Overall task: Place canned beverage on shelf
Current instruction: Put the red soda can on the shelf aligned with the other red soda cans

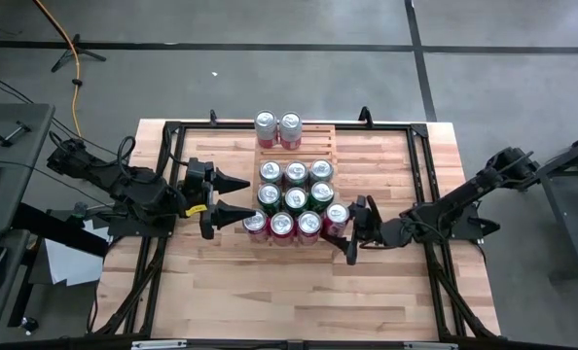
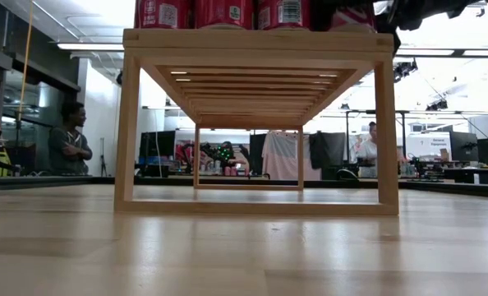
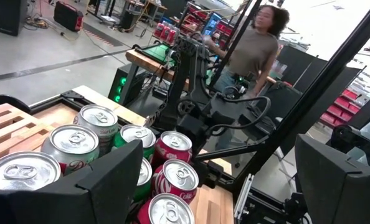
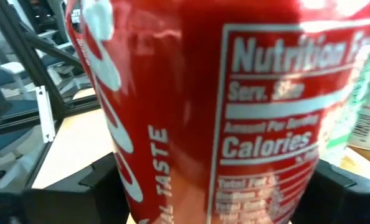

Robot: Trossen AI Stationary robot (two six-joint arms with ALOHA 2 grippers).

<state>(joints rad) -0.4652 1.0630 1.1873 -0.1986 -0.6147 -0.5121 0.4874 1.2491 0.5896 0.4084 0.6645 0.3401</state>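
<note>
While the right gripper (image 1: pixel 351 230) pinches a red can (image 1: pixel 335 217) between its fingers, the can stands at the right end of the front row of the shelf (image 1: pixel 313 141), touching or just beside the neighbouring red can (image 1: pixel 308 225). In the right wrist view the can's label (image 4: pixel 247 112) fills the frame, with the dark fingers (image 4: pixel 104 180) low on either side of it. The step in hand appears to be the placing itself: the can seems set on or just above the slats, and release has not yet happened. The next move likely calls for spreading the fingers and withdrawing away from the shelf, over the bare tabletop (image 1: pixel 386 292) to its right, without nudging the row. The can sits at the shelf's right front corner, so a sideways drag could tip it off the edge. The shelf's rear tier holds only two silver cans (image 1: pixel 277 127); room remains beside them. The left gripper (image 1: pixel 233 197) waits just left of the shelf, its fingers spread.
</note>
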